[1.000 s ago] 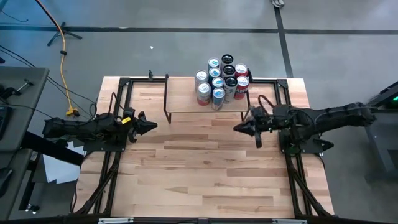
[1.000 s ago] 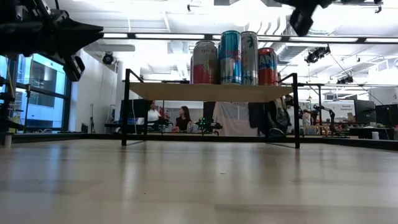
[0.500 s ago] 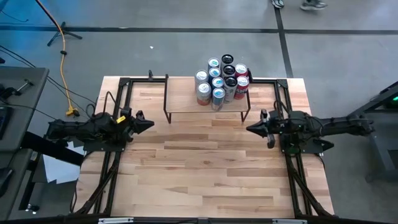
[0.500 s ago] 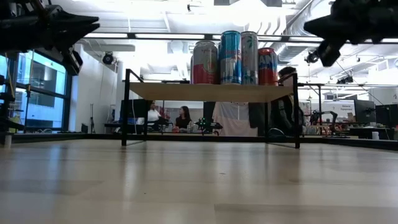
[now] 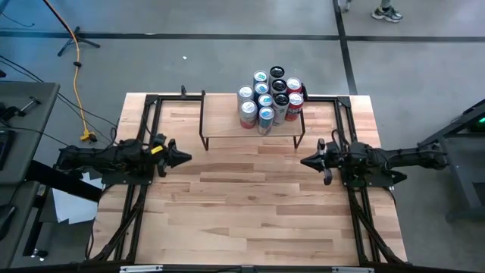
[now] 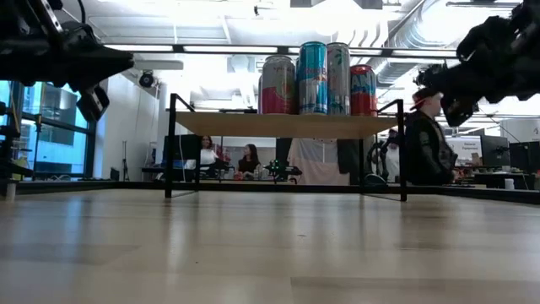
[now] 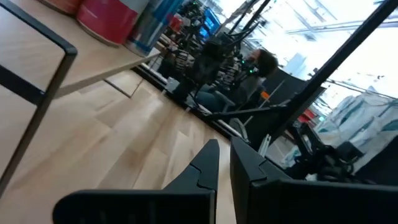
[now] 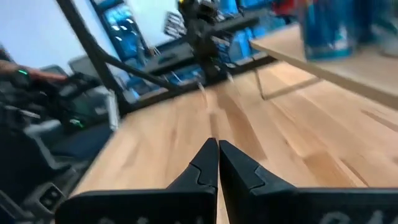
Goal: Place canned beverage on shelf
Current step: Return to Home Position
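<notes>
Several canned beverages (image 5: 270,97) stand upright in a cluster on the right half of the shelf (image 5: 227,129), a low wood-topped riser on black legs at the table's far middle; the low view shows the cans (image 6: 316,78) on its plank (image 6: 228,124). My left gripper (image 5: 187,157) is shut and empty at the table's left side, pointing level toward the middle. My right gripper (image 5: 303,161) is shut and empty at the right side, pointing level toward the left. The wrist views show each pair of fingers closed, left gripper (image 7: 224,155) and right gripper (image 8: 217,152).
Black frame rails (image 5: 144,121) run along the table's left and right sides by the arm bases. A person (image 6: 426,148) stands behind the table in the low view, and other people sit farther back. Bare wood tabletop (image 5: 242,205) lies between the arms and toward the near edge.
My right gripper has drawn back toward the table's right edge and come down, from beside the shelf's right end to a low, level pose near its base. It has stayed shut. The cans and shelf have not moved.
</notes>
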You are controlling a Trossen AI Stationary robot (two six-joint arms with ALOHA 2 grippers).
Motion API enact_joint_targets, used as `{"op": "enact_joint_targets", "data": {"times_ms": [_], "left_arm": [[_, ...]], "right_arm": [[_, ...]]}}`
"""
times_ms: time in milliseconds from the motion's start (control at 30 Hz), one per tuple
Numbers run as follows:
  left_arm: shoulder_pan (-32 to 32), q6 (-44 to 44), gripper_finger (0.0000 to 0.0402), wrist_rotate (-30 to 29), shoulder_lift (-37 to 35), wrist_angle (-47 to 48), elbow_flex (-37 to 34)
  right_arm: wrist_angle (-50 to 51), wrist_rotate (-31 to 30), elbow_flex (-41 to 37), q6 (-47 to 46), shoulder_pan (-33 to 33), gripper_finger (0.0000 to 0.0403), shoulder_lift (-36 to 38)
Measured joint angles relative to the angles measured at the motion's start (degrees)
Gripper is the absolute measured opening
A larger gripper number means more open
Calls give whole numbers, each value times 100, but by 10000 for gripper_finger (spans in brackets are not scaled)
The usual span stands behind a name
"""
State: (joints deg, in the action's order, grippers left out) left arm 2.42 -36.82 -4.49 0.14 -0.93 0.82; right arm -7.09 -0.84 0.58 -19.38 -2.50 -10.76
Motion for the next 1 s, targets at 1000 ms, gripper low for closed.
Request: {"op": "enact_joint_targets", "data": {"times_ms": [1000], "left_arm": [[110, -3, 0, 103, 6, -2, -7]], "right_arm": [[-41, -759, 0, -6, -98, 0, 1077]]}}
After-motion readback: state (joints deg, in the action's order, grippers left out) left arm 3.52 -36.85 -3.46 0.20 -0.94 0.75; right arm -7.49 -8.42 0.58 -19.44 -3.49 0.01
